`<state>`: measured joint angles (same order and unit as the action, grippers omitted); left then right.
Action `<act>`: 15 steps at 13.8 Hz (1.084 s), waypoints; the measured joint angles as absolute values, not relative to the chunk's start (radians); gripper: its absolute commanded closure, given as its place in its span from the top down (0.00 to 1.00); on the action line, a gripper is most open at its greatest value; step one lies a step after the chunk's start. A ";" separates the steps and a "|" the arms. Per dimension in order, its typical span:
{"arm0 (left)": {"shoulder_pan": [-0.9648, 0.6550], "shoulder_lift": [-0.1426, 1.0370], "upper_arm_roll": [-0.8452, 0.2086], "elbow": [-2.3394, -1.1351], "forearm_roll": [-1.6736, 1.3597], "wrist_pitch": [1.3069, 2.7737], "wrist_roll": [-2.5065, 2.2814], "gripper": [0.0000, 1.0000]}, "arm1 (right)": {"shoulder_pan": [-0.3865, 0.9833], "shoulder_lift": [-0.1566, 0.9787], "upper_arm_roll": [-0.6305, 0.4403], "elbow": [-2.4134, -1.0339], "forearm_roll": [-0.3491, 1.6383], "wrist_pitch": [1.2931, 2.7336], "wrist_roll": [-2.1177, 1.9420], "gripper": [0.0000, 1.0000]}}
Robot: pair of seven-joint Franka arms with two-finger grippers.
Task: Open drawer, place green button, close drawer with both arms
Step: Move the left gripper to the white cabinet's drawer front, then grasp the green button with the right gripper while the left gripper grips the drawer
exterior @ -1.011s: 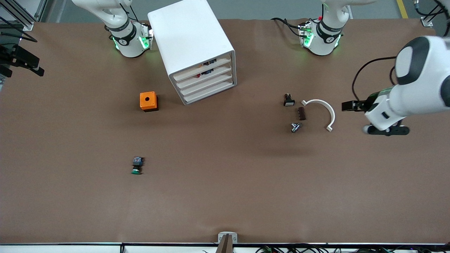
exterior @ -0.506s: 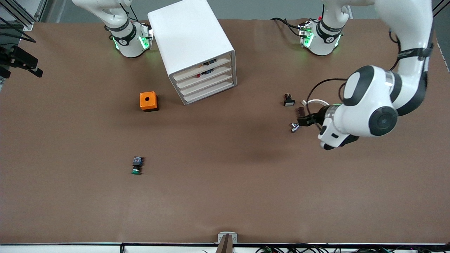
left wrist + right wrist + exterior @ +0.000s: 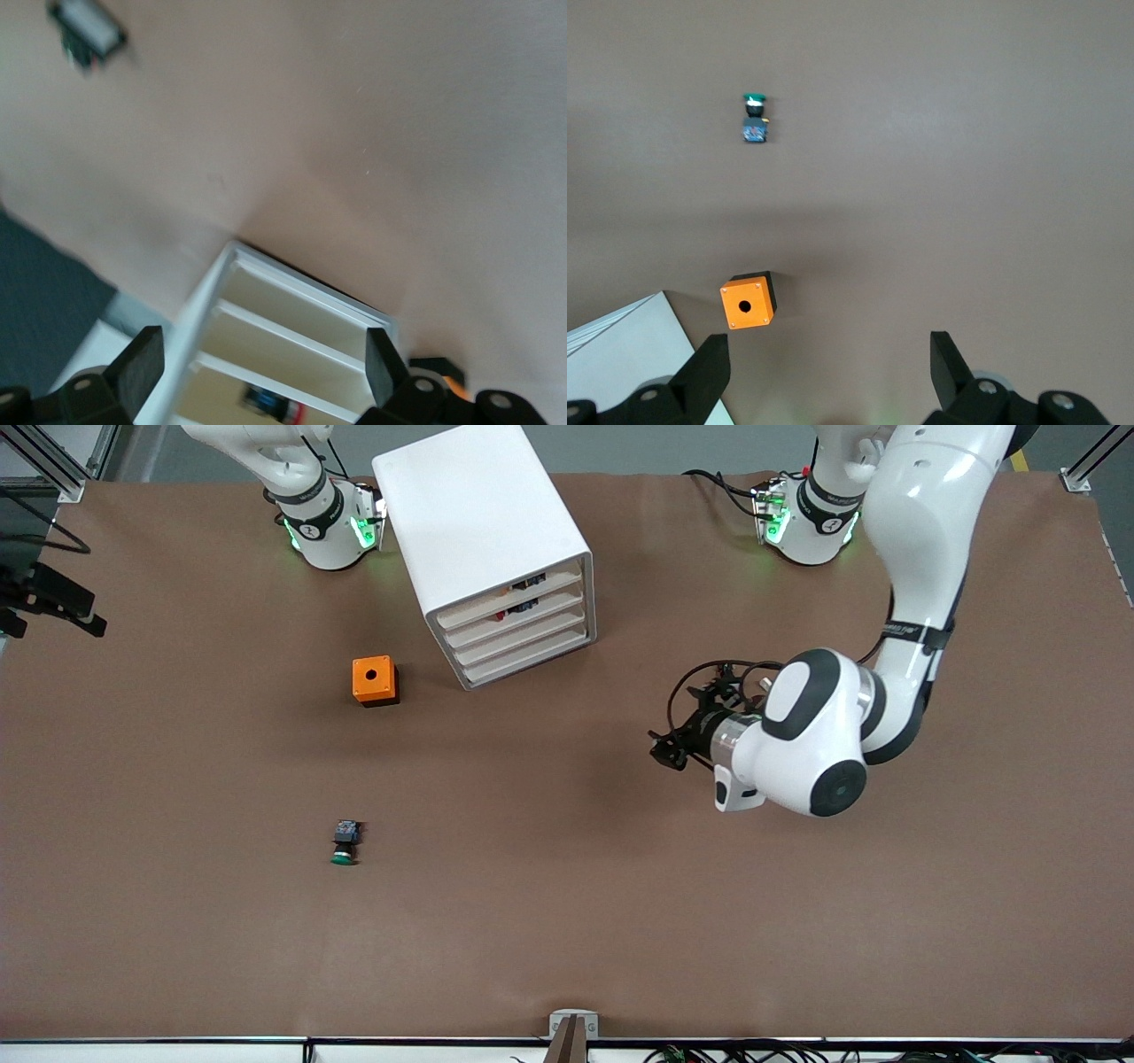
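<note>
White plastic dominates the scene: one box cabinet (image 3: 483,531) with four shallow drawers stacked in its front, all shut, stands on the brown table (image 3: 567,921) between the bases of two white arms. The drawer (image 3: 521,640), third from the top, is closed flush with the others; small dark parts show in the two above it. One orange cube (image 3: 375,680) with a hole sits beside the cabinet, toward the right arm's end of the table. One button (image 3: 345,842) with a green cap lies on its side on bare table, nearer to the front camera than the cube and well apart from the cabinet.

The left gripper (image 3: 671,749) hangs empty over open table, between the cabinet and the left arm's end, its fingers (image 3: 383,365) spread wide with the drawer fronts framed between them in the left wrist view. The right gripper (image 3: 828,372) waits up in the air, fingers wide and empty, looking down on the cube and the button.

Compared with a second ago, the left arm has swung in from the table's edge toward the cabinet and now covers the white curved piece and small dark parts that lay there. Cabinet, cube and button have not moved.
</note>
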<state>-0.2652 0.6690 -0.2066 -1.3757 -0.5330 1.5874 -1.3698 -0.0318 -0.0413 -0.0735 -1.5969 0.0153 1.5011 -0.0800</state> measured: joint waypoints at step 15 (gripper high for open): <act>-0.329 0.906 -0.263 -1.333 -0.809 1.560 -2.093 1.00 | 0.039 0.423 -0.048 -1.666 0.083 2.055 0.127 1.00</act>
<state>-0.3289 0.9063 -0.2634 -1.3331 -0.8091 1.5600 -2.0927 0.0388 0.4230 -0.0482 -1.6661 0.0825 2.0554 0.1274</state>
